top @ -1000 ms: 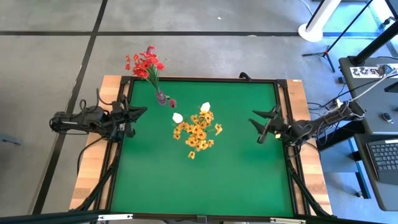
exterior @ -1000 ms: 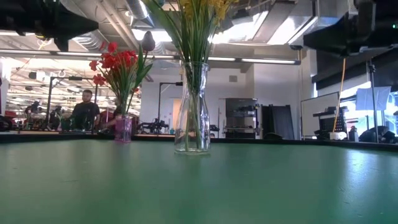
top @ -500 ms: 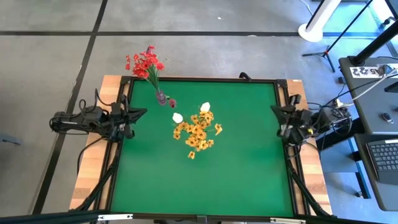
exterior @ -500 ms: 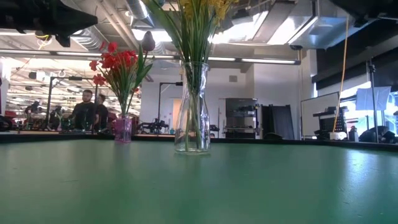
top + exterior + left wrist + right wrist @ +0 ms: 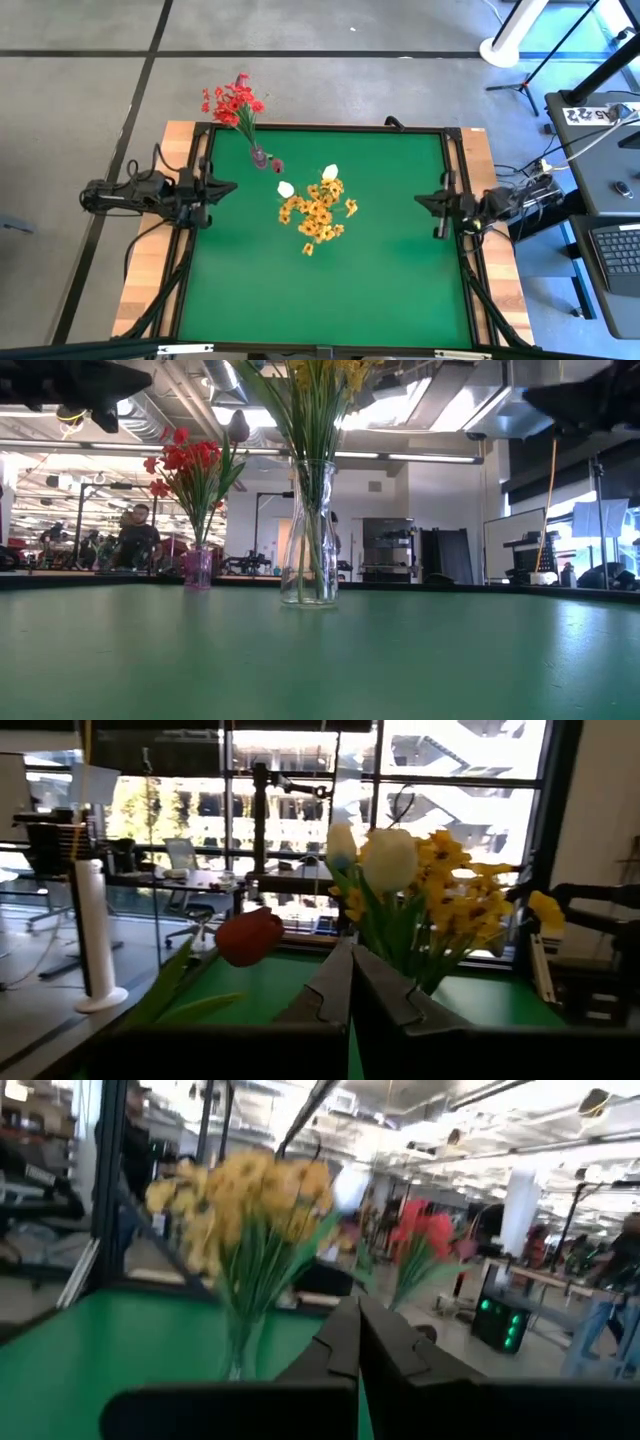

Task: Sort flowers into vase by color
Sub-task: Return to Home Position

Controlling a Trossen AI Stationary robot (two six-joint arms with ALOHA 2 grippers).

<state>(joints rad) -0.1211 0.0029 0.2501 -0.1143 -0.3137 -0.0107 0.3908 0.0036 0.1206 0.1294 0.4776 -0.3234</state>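
A clear glass vase (image 5: 309,535) stands upright at the table's middle. It holds yellow-orange flowers (image 5: 318,212) and two white buds (image 5: 286,189). A small purple vase (image 5: 198,568) stands at the far left. Red flowers (image 5: 232,102) and a dark-red bud (image 5: 277,165) stick in it. My left gripper (image 5: 232,186) hovers shut at the left edge, pointing toward the vases. My right gripper (image 5: 420,201) hovers shut at the right edge, pointing toward the middle. Neither holds anything. Both wrist views show the shut fingertips, left (image 5: 350,948) and right (image 5: 357,1305).
The green mat (image 5: 330,290) lies bare across its near half. A black frame (image 5: 320,127) and wooden borders run round the table. A side table with a laptop (image 5: 620,250) stands to the right. People (image 5: 135,535) are in the room beyond the far edge.
My right gripper has shut with nothing between its fingers. It drew back to the table's right edge, then came out again, and now points toward the table's middle. The vases and flowers have stayed where they were.
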